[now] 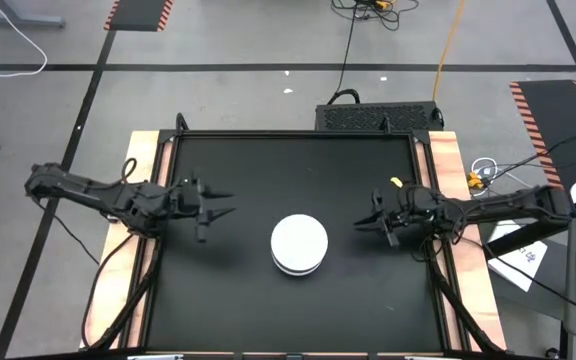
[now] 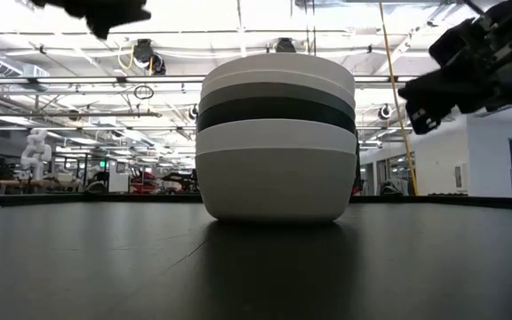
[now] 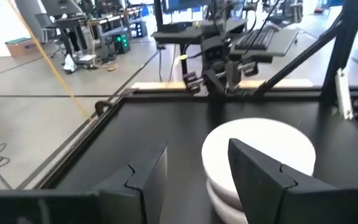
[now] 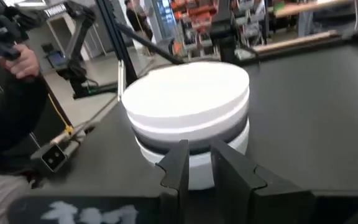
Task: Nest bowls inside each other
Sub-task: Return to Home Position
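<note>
The bowls stand as one stack (image 1: 299, 244) at the middle of the table, resting on its lowest white bowl (image 2: 274, 185). From the side I see white, light grey, dark and white bands. The top is white (image 4: 188, 93). My left gripper (image 1: 226, 204) hovers to the left of the stack, open, with its fingers pointing at it (image 3: 257, 162). My right gripper (image 1: 360, 225) hovers to the right of the stack, slightly open, and also points toward it. Neither touches the stack.
The black tabletop (image 1: 228, 290) has wooden side rails (image 1: 448, 160). A dark box (image 1: 378, 116) sits beyond the far edge. A person's hand (image 4: 23, 62) shows off the table's near side in the right wrist view. Bare table lies all around the stack.
</note>
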`<act>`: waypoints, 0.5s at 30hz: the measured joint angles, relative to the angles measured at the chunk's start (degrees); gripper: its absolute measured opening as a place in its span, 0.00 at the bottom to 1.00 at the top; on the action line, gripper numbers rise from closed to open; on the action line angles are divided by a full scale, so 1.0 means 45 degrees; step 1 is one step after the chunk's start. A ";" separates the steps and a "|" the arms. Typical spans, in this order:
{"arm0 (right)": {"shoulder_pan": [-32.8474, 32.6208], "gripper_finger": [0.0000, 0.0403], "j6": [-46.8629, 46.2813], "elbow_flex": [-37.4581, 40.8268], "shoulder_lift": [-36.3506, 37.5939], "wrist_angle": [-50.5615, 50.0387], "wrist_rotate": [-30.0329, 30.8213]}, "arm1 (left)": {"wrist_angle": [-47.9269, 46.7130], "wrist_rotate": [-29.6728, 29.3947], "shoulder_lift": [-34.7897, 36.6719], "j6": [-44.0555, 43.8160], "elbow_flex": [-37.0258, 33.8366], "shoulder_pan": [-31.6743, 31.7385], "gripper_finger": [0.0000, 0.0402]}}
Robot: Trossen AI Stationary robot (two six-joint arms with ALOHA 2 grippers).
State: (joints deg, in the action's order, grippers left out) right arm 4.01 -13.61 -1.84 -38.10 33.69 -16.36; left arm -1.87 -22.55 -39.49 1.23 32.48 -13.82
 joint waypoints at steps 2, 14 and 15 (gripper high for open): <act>-0.0048 0.15 0.0047 -0.0265 -0.0385 0.0062 0.0012 | -0.0018 -0.0022 0.0438 0.0090 -0.0512 0.0004 0.43; -0.1716 0.15 0.1683 -0.3058 -0.3308 0.1349 0.1003 | 0.0438 -0.0116 0.1391 0.0026 -0.2364 0.0246 0.43; -0.1853 0.15 0.1771 -0.3331 -0.3665 0.1337 0.1026 | 0.0510 -0.0017 0.1390 0.0025 -0.2415 0.0242 0.43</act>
State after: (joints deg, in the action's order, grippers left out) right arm -4.33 -5.64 -16.83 -54.60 39.71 -11.74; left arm 0.43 -22.63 -33.23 1.34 21.61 -12.73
